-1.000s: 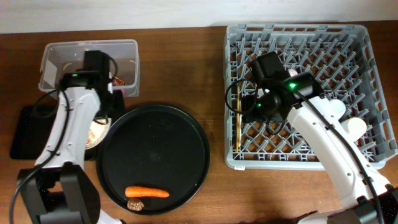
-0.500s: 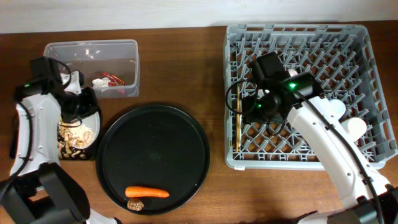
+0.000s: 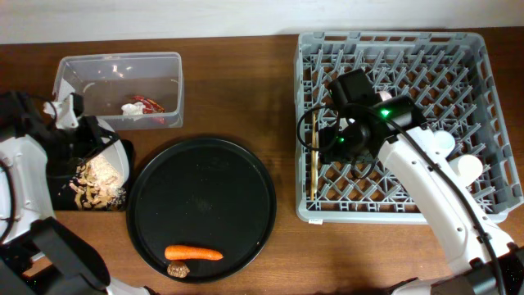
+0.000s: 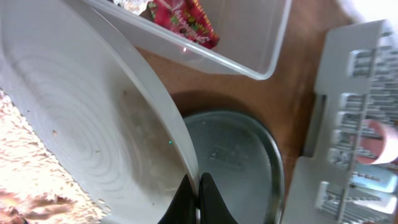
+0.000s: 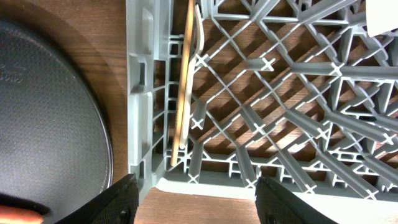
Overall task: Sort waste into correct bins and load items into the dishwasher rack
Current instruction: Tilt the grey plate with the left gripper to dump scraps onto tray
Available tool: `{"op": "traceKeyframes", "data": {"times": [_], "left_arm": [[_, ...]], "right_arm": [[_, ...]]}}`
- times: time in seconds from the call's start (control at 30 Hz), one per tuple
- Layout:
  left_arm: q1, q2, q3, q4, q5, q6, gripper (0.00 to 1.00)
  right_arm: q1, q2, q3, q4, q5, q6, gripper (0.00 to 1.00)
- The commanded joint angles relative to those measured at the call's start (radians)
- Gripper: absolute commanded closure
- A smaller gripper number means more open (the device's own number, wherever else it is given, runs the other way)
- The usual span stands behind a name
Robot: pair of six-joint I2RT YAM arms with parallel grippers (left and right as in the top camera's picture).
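**One plate tipped, two thin sticks racked**

We see the left gripper [image 4: 199, 194] pinching one white plate [image 4: 81, 118] by its rim, tilted over the shallow black tray [image 3: 64, 201] and its beige scraps [image 3: 94, 182]. The clear tub [image 3: 82, 69] holds one red wrapper [image 3: 150, 105] and one white scrap [image 3: 131, 108]. On the round tray [image 3: 205, 188] we count one carrot [image 3: 194, 253] and one brown lump [image 3: 178, 269]. The right gripper [image 5: 196, 202] hangs wide and empty over the rack [image 3: 458, 65] and its two thin sticks.

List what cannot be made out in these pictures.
- Black tray: overhead, mostly covered by the left arm, white plate and food scraps.
- Thin tan stick: right wrist, its end cut off by the top edge.
- Brown lump: overhead, too small to identify.
- White item in the dishwasher rack: overhead, partly under the right arm.
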Motion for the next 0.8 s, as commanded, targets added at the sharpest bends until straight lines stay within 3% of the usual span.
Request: {"op": "traceKeyframes", "data": {"times": [0.0, 0.43, 0.67, 0.73, 0.77], "left_arm": [[0.046, -0.024, 0.016, -0.003, 0.166, 0.047, 1.00], [0.188, -0.024, 0.016, -0.022, 0.410, 0.046, 1.00], [0.248, -0.024, 0.015, -0.035, 0.457, 0.101, 1.00], [0.247, -0.022, 0.015, -0.028, 0.435, 0.065, 1.00], [0.247, -0.023, 0.014, -0.027, 0.459, 0.114, 1.00]], "right_arm": [[0.002, 0.002, -0.002, -0.002, 0.013, -0.006, 0.36], [0.002, 0.002, -0.002, -0.010, 0.013, -0.006, 0.37], [0.002, 0.002, -0.002, -0.013, 0.013, -0.006, 0.37], [0.002, 0.002, -0.002, -0.013, 0.013, -0.006, 0.37], [0.002, 0.002, -0.002, -0.016, 0.013, -0.006, 0.37]]}}
